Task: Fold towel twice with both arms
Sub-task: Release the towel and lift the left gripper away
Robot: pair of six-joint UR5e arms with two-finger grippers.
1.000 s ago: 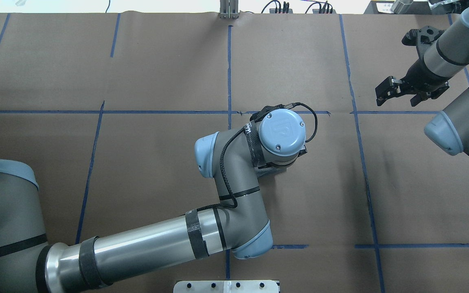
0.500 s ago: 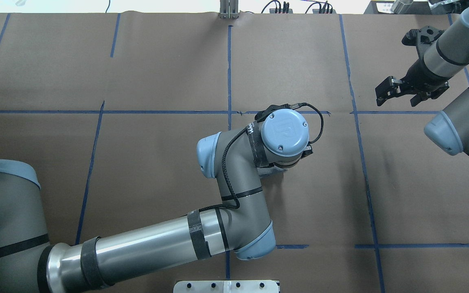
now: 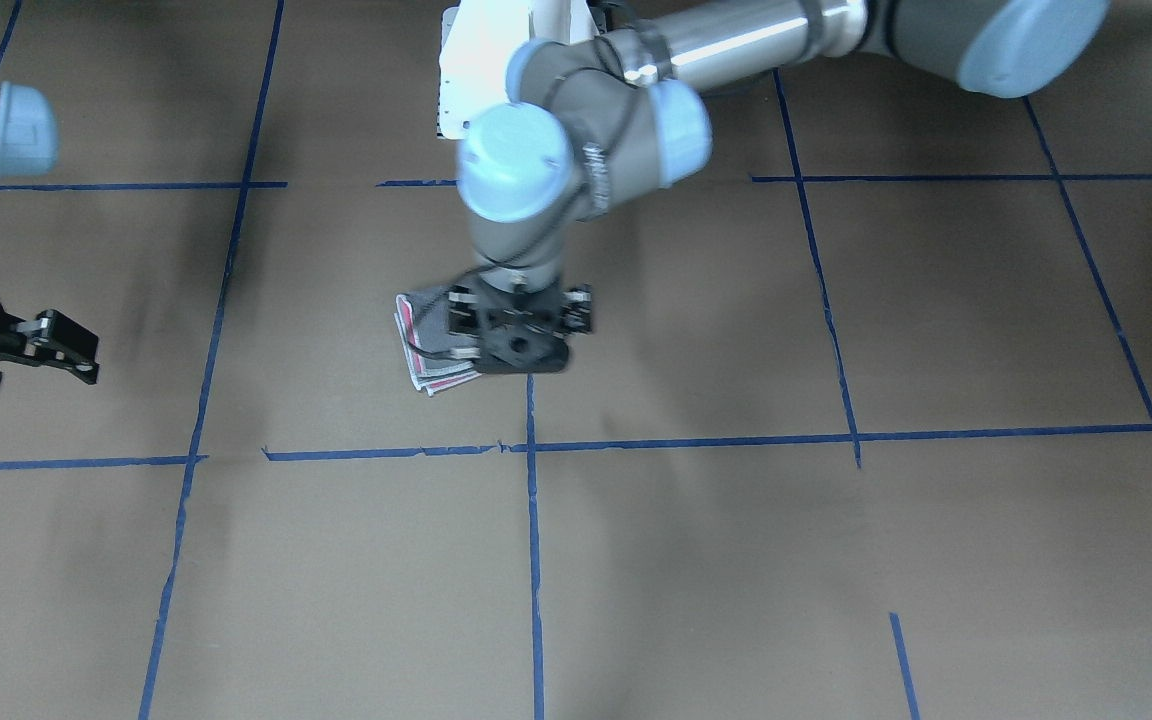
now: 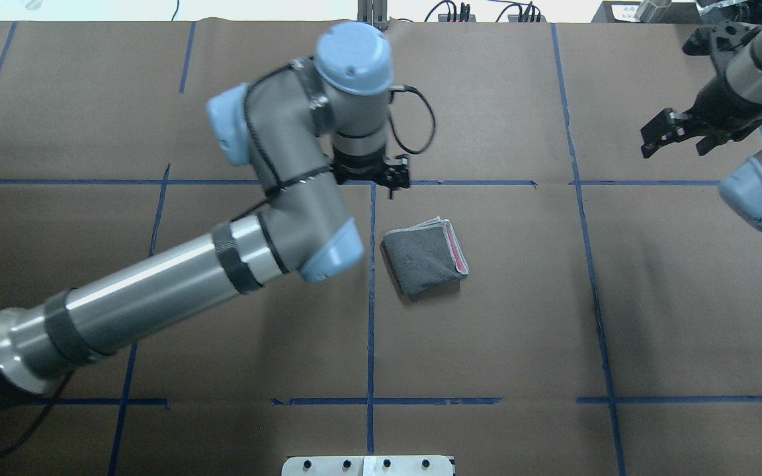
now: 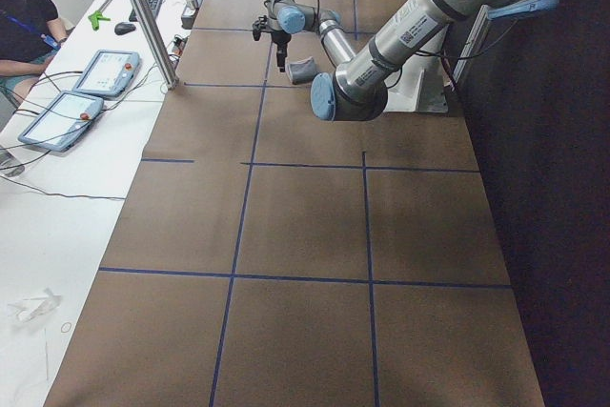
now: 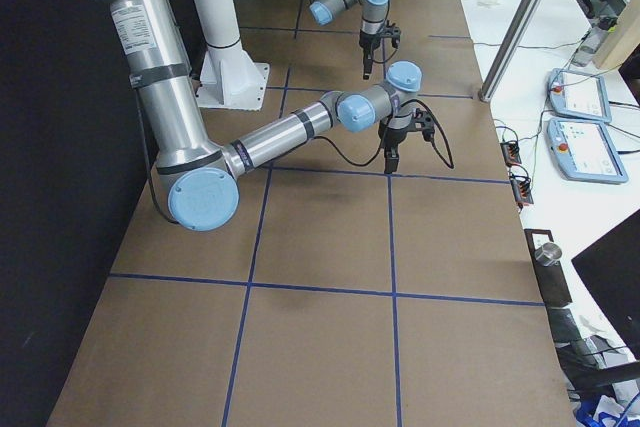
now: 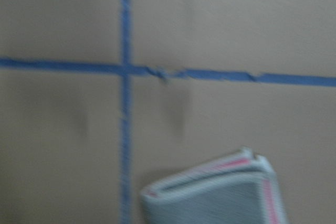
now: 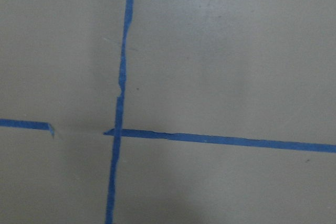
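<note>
The towel lies folded into a small thick square on the brown table, grey face up, with pink and pale edging stacked along one side. It also shows in the front view, partly behind my left gripper, and in the left wrist view at the bottom edge. My left gripper is raised above the table beside the towel on the far side, open and empty; it also shows in the front view. My right gripper is open and empty, well off to the right, and shows in the front view.
Blue tape lines divide the brown table into squares. A white bracket sits at the near edge. Cables and plugs lie at the far edge. Operator tablets lie on the side bench.
My left arm has lifted off the towel and swung up and toward the far side, uncovering the folded towel. My right gripper has moved a little farther right and away.
</note>
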